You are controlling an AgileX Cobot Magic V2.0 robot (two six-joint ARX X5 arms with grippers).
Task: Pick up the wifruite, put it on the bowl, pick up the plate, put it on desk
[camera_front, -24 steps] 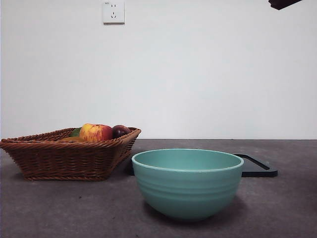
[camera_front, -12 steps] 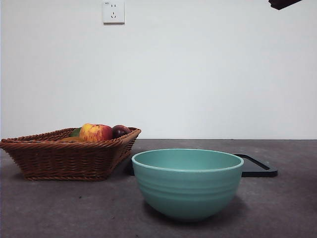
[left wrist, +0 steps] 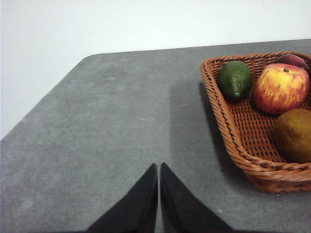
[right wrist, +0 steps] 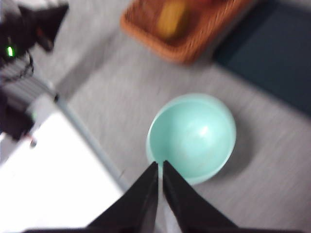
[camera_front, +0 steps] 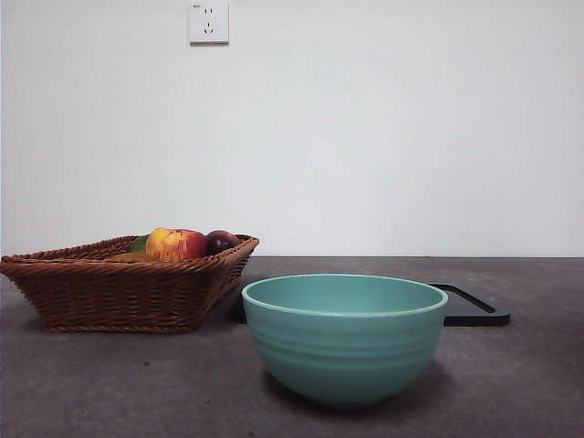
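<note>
We find the right wrist view blurred throughout: the wicker basket (right wrist: 187,29) is cut off by the picture's edge, and the fruit in it reads only as an orange-yellow smear. In the front view the basket's near wall hides most of its load, so only the tops of the red-yellow apple (camera_front: 176,243), the dark plum (camera_front: 222,241), the green avocado and the brown wifruite rise above the rim. The black tray (camera_front: 476,308) is partly hidden behind the bowl (camera_front: 345,336), which stands empty on the desk (camera_front: 109,383).

The left wrist view is clearer. There the wifruite (left wrist: 293,135) lies in the basket just beside the apple, cut off at the picture's edge, with a green avocado (left wrist: 234,79) at the basket's corner. The left gripper (left wrist: 159,167) hangs over bare desk, near the basket but apart from it, its jaws pressed together on nothing. The right gripper (right wrist: 160,165) hangs high above the bowl's rim, its jaws likewise pressed together and empty.

Half a second ago a dark tip showed at the front view's top right corner; we no longer see it, and neither arm appears there. The bowl, basket and tray lie as before.
</note>
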